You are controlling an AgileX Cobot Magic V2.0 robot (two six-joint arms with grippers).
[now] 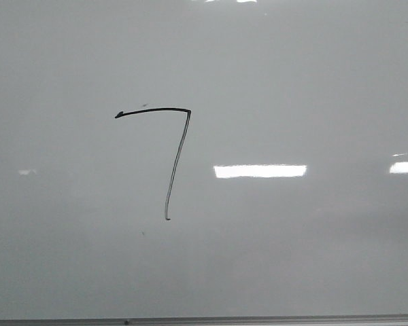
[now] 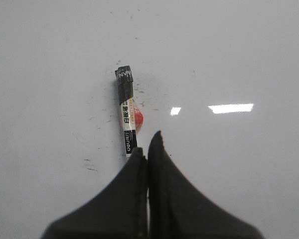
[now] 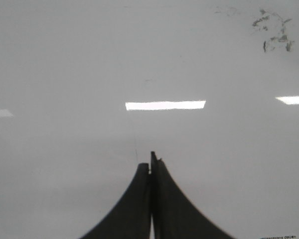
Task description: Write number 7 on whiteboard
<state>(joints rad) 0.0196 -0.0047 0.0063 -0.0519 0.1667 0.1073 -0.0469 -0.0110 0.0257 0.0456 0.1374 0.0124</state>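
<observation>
The number 7 point(image 1: 170, 153) stands complete on the whiteboard point(image 1: 313, 258). My left gripper point(image 2: 147, 149) and right gripper point(image 3: 150, 167) are clenched, empty. The marker point(image 2: 126, 112) lies beside the left fingers point(image 2: 134, 169). I judge retreat without smudging.

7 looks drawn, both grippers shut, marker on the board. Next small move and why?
Probably just hold the arms clear and stop. The number 7 stands complete on the whiteboard: top stroke plus long slanted down-stroke. The marker lies beyond the left gripper, which is shut and empty; the right gripper is shut and empty too.
</observation>
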